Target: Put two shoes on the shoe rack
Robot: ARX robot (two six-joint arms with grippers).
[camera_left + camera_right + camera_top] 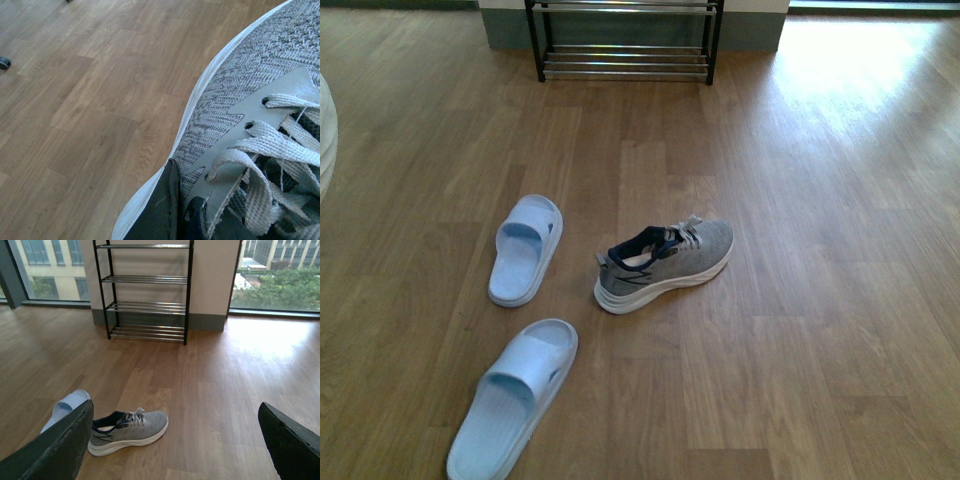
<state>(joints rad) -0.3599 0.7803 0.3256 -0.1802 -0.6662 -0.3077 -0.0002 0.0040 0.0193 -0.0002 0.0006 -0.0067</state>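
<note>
One grey sneaker (665,264) with a white sole lies on the wood floor in the middle of the front view; the right wrist view shows the same sneaker (129,432). A second grey sneaker (260,95) fills the left wrist view, held off the floor. My left gripper (175,220) is shut on its collar beside the laces. My right gripper (175,450) is open, its dark fingers (55,450) wide apart above the floor, nothing between them. The shoe rack (147,290) stands against the far wall, its chrome tiers bare; its low bars (625,62) show in the front view.
Two light blue slides (525,250) (515,400) lie left of the floor sneaker. A white rounded object (325,130) sits at the left edge. A small dark wheel (4,62) rests on the floor. Big windows flank the wall behind the rack.
</note>
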